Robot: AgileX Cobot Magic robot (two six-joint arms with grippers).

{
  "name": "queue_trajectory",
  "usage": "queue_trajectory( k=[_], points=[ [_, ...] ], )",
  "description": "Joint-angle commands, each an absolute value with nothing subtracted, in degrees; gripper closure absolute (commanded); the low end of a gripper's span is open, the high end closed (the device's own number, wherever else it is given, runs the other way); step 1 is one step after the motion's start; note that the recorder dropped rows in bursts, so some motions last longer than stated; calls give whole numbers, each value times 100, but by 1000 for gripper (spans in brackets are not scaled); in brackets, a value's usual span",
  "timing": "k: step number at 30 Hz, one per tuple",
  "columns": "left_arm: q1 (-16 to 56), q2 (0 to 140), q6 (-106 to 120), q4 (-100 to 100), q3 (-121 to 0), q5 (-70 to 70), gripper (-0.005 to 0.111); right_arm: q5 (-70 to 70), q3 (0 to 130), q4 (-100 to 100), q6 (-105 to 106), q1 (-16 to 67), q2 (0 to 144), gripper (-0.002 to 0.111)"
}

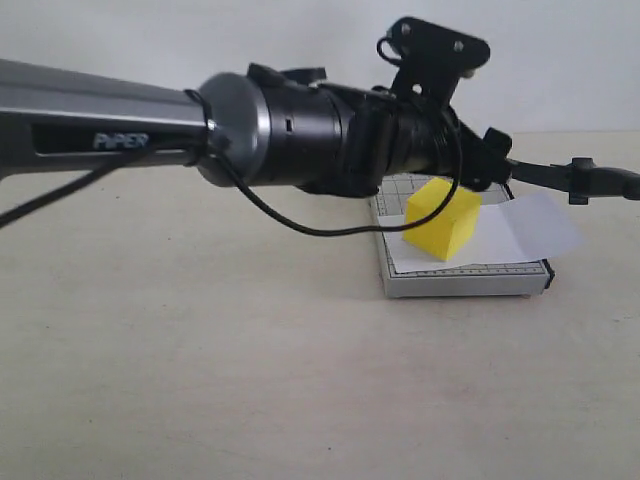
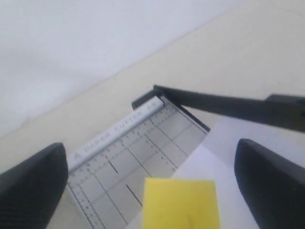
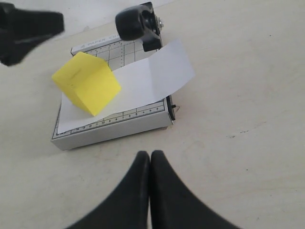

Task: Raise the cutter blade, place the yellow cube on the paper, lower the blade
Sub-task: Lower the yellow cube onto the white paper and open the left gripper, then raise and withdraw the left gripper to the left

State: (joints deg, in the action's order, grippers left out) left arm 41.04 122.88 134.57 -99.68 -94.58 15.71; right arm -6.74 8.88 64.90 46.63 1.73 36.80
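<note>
The yellow cube [image 1: 443, 218] rests on the white paper [image 1: 530, 225], which lies across the grey cutter board [image 1: 465, 282] and overhangs its blade side. The cutter blade [image 2: 224, 106] is raised off the board; its rounded handle [image 3: 136, 21] points toward the right wrist camera. My left gripper [image 2: 150, 157] hangs open just above the cube [image 2: 180, 202], its fingers [image 2: 33, 186] wide on either side without touching it. Well above the bare table in front of the board [image 3: 109, 131], my right gripper [image 3: 150, 160] is shut on nothing.
The left arm [image 1: 150, 130] stretches across the exterior view from the left, its loose cable [image 1: 300, 222] drooping toward the board. Beige tabletop [image 1: 200, 360] surrounds the cutter, and a pale wall stands behind.
</note>
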Motion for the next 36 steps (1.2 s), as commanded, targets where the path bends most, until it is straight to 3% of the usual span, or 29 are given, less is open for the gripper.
queue_trajectory(
  k=[1,13,17,21,25,36],
  points=[
    [4123,11609,13872,-9995,-9335,1810,18,-443,871,6479,4684,203,3667,108],
    [4135,9660,14123,-9995,-7918,2728,19,-144,871,6479,4661,203,3667,108],
    [4135,8930,14123,-9995,-7321,2728,29,-39,871,6479,4661,203,3667,108],
    [4135,8047,14123,-9995,-6635,2728,50,106,871,6479,4649,203,3667,108],
    [4135,7173,14062,-9995,-5892,2728,63,106,871,6479,4637,203,3667,108],
    [4135,4371,13282,-9995,-3692,2530,64,70,871,6479,4637,203,3667,108]
  ],
)
